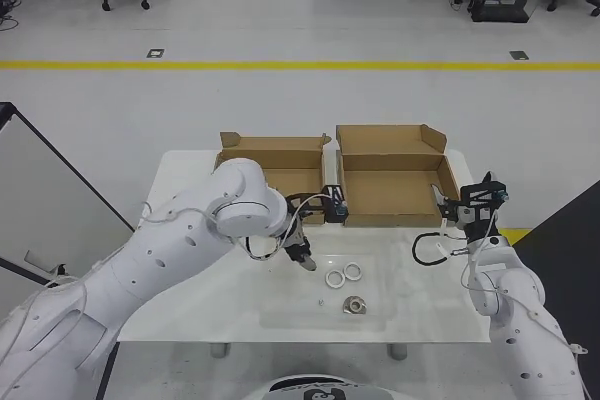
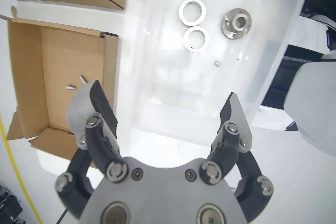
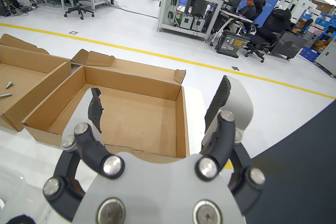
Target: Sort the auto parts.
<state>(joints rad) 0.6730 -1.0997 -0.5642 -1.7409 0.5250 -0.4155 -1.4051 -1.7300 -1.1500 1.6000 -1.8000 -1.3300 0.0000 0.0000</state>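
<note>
Clear plastic bin [image 1: 276, 305] sits at the table [image 1: 180, 200] front edge, about mid-width. Inside, toward its right half:
- Metal flange hub [image 1: 354, 304] nearest the front.
- 2 white rings side by side just behind it, touching or nearly so: one [image 1: 334, 279], the other [image 1: 353, 270] a bit farther right.
- In the left wrist view, a small screw-like piece [image 2: 218, 63] lies on the bin floor, apart from rings and flange, below them.

L gripper [image 1: 305, 257] hangs over the bin's far-left part. Its fingers [image 2: 101, 101] are spread wide, well apart from the parts.

R gripper [image 1: 470, 205] is up by the table's right edge near the far corner, just beside the right cardboard box [image 1: 390, 190]. Its fingers [image 3: 95, 107] are also spread, pointing across that box.

Both open boxes stand along the far edge, side by side w/ flaps up. The left cardboard box [image 1: 270, 160] has 2 small bolts on its floor, one [image 3: 8, 84] and another [image 3: 5, 95], close together.
</note>
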